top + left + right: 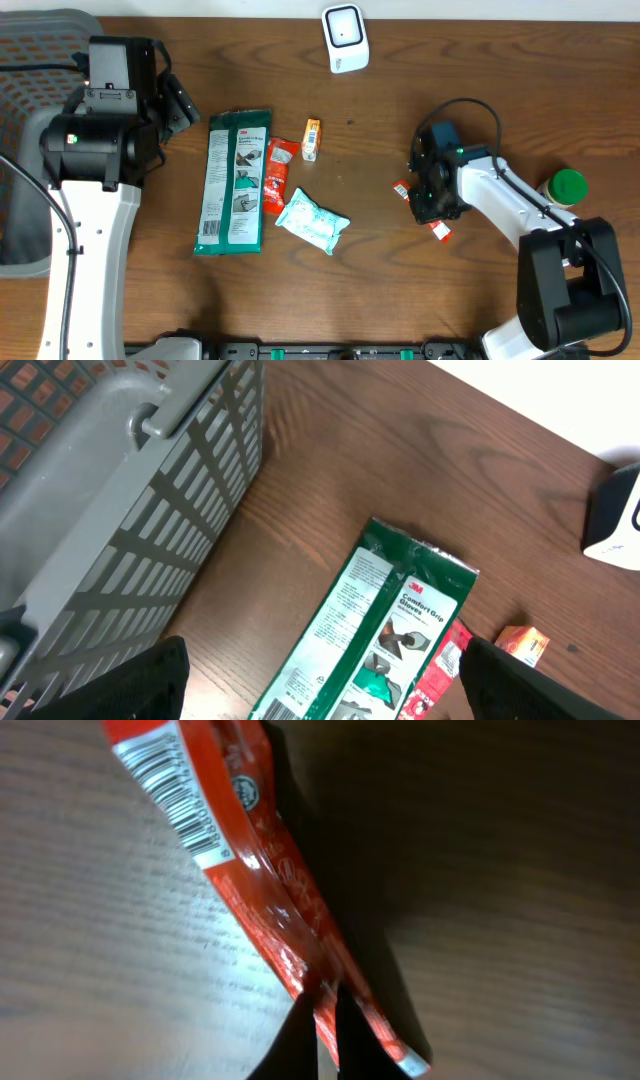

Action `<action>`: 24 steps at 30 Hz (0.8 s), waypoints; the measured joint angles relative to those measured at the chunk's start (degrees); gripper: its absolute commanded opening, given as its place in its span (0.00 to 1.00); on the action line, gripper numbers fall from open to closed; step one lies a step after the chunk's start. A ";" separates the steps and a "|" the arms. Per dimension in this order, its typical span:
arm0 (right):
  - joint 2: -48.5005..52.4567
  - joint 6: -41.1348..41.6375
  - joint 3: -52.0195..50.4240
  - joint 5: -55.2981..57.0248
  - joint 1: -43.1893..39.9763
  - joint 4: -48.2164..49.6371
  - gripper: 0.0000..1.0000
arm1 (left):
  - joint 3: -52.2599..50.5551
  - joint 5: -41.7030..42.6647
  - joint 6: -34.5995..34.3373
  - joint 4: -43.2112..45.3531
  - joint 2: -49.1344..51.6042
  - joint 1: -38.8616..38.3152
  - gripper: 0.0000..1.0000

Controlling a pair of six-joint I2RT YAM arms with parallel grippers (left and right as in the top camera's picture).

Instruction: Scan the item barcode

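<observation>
A slim red packet (250,870) with a white barcode label (185,795) is pinched by my right gripper (322,1005), which is shut on it. From overhead the right gripper (432,200) covers the packet's middle, and only the packet's red ends (401,187) stick out. The white scanner (345,38) stands at the table's far edge. My left gripper (325,665) hangs open above the green glove package (385,620), holding nothing.
A green 3M package (235,180), another red packet (277,175), a small orange box (311,138) and a white-teal pouch (312,222) lie mid-table. A grey basket (120,490) is at the left. A green-capped bottle (567,187) stands at the right.
</observation>
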 measured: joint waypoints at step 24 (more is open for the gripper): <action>-0.57 7.08 2.99 -13.90 -0.31 7.21 0.34 | 0.00 0.00 0.00 -0.02 0.00 0.00 0.87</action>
